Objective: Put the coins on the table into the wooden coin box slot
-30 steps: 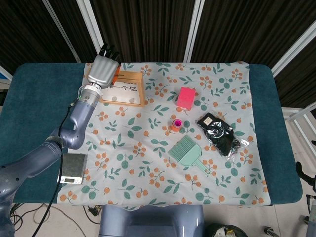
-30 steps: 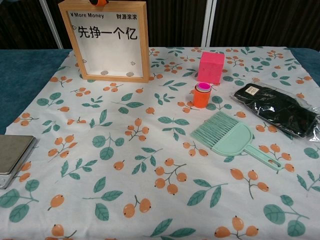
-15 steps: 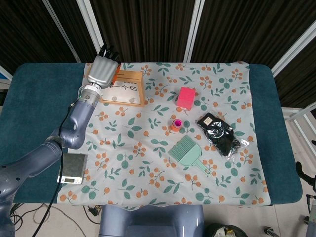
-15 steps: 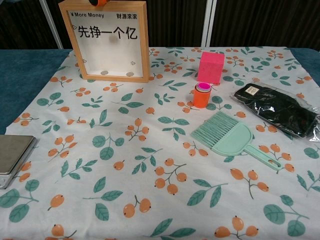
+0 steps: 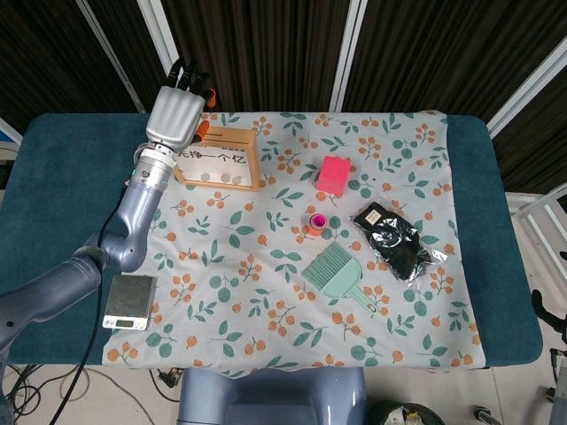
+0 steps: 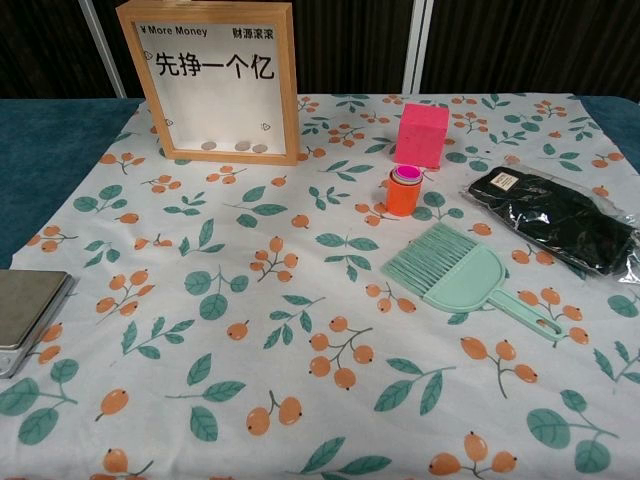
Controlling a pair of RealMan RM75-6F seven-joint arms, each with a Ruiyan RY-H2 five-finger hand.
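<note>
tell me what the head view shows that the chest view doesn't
Only the head view shows the left hand raised over the top of the wooden coin box, the arm behind it, and the whole scale. Only the chest view shows the box's printed front and three coins lying at its bottom. Both show the pink block, orange cup, mint brush, and black packet.

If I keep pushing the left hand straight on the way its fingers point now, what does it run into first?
Probably nothing on the table. In the head view the left hand sits above the wooden coin box, fingers aimed past the table's far edge toward the dark wall panels. Depth is unclear.
</note>
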